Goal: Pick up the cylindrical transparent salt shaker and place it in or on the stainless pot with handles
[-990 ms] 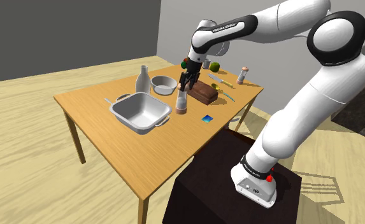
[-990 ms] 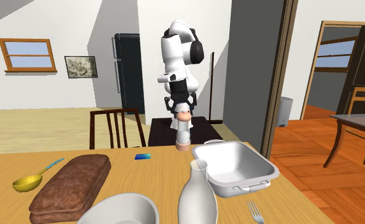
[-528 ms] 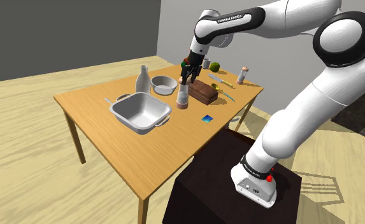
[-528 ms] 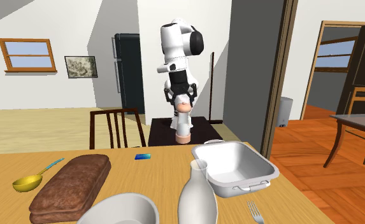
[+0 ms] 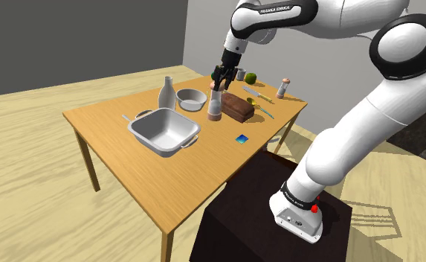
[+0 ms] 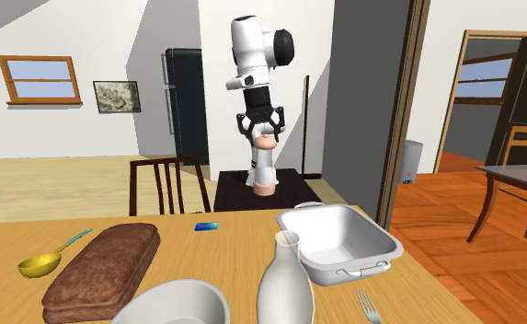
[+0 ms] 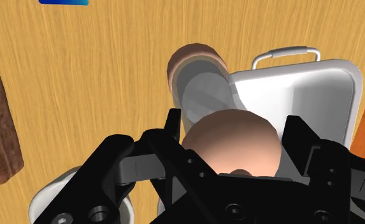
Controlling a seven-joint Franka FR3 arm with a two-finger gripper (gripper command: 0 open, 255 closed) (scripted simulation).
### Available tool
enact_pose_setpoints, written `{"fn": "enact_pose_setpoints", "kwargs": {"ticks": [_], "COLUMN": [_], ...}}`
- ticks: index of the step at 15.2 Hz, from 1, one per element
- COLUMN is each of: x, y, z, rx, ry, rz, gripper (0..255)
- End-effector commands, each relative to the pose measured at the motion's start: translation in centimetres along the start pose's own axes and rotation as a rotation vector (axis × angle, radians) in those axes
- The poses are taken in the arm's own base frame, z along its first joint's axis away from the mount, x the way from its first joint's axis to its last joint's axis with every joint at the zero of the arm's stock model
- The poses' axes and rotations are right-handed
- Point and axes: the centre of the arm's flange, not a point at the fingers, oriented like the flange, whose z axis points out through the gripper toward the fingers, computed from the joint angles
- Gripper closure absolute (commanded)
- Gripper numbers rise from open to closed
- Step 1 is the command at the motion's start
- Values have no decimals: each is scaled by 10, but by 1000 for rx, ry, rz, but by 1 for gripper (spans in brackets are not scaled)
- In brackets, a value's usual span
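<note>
Gripping the clear salt shaker (image 5: 215, 107) by its top with the black gripper (image 5: 219, 82), above the table (image 5: 150, 170), near the pot (image 5: 163, 131)

A brown loaf (image 5: 236, 107) lies near a white bowl (image 5: 192, 98) and bottle (image 5: 166, 94).

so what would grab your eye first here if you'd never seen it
The big white arm arching over the wooden table, its black claw shut on the tan cap of a shaker. Just to the shoulder view's left of the shaker sits the empty grey pot with handles, and a brown loaf lies on the shaker's other side.
</note>
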Motion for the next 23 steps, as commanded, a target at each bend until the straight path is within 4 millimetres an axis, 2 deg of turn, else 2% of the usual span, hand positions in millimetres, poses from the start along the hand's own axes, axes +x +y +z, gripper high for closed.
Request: {"fn": "enact_pose_setpoints", "kwargs": {"ticks": [1,2,19,20,23], "x": [0,0,123,127,127], "y": [-2,-2,-186,-192,-189], "z": [-10,-13,-51,-52,-36], "rx": [0,0,0,0,0], "ry": [0,0,0,0,0], "rz": [0,0,0,0,0], "gripper": [255,255,255,255,255]}}
